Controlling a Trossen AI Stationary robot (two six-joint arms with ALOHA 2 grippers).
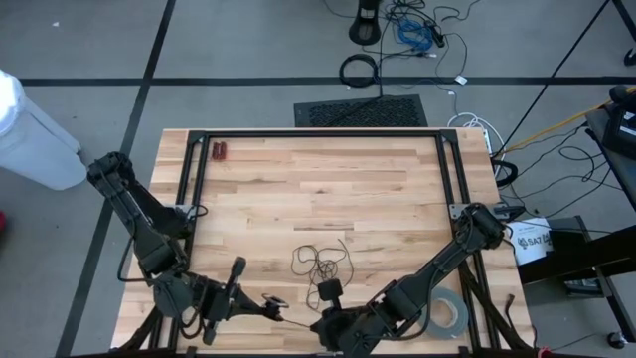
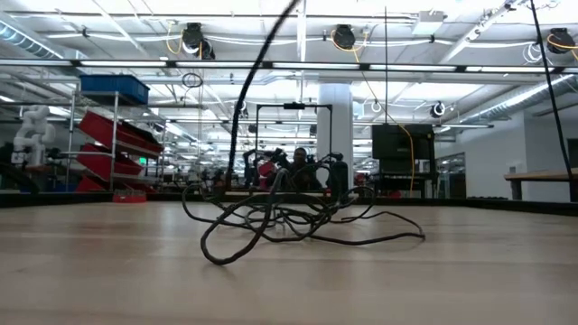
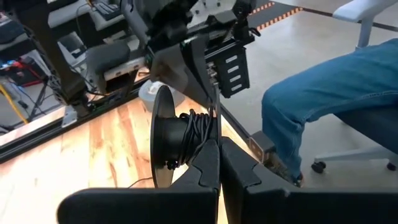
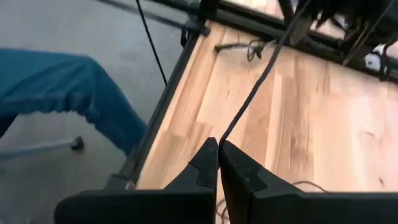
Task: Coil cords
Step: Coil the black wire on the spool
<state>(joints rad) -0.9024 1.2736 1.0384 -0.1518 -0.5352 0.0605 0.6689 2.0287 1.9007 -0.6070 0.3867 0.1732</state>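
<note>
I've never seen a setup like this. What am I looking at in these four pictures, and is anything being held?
Two dark robot arms work at a pale wooden table. One picture looks down from above, one looks level across the tabletop, and the other two come from cameras on each arm's wrist. A thin black cord lies on the table in a loose tangle, with a grey tape roll near the right arm. The right hand is shut on a strand of the cord. The left hand is shut too, apparently pinching a black spool. A seated person's blue-jeaned leg shows beside the table.
</note>
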